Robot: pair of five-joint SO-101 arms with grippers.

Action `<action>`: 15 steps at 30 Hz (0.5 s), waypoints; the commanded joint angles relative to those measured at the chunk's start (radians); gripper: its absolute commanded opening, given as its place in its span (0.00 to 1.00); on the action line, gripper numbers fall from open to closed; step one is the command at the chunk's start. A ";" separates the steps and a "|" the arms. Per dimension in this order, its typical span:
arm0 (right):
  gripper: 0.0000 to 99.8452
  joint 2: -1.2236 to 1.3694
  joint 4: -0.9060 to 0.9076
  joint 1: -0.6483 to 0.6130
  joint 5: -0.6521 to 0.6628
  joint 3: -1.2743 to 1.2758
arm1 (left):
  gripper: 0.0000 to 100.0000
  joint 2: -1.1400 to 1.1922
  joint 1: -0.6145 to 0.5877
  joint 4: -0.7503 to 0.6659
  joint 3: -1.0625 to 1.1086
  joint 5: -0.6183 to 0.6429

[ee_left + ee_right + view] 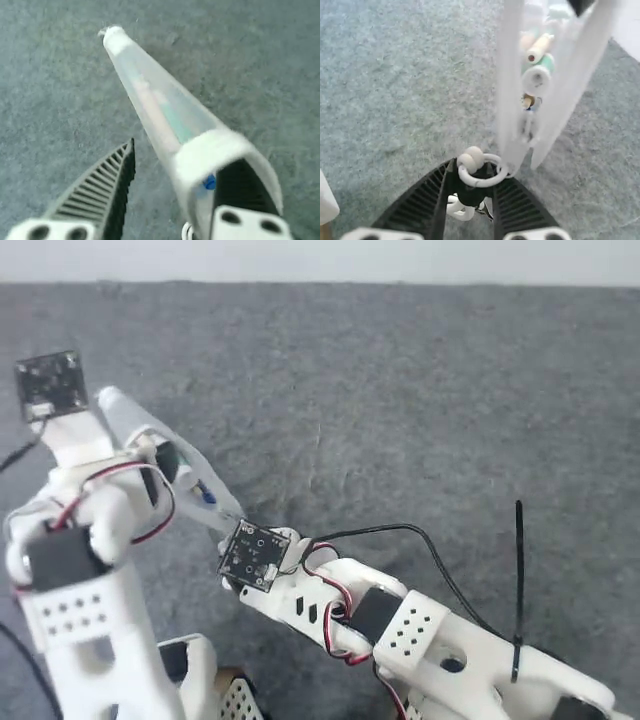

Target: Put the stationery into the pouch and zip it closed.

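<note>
Pouch (150,100) blurs stationery (537,75) — ring (482,172) pinched.

The table (450,390) was viewed from a fixed camera set high at the near side, tilted down and toward the far edge over both arms. The left wrist camera was aimed along the pouch (150,100) from very close. The right wrist camera was pointed at the zip ring (470,159) from closer still, facing the pouch's open end. The pouch and the grey surface were shared by all three views.
</note>
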 commanded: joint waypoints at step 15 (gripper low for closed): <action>0.01 -0.331 0.206 -0.070 0.003 -0.008 | 0.27 -0.198 0.239 -0.054 0.056 -0.078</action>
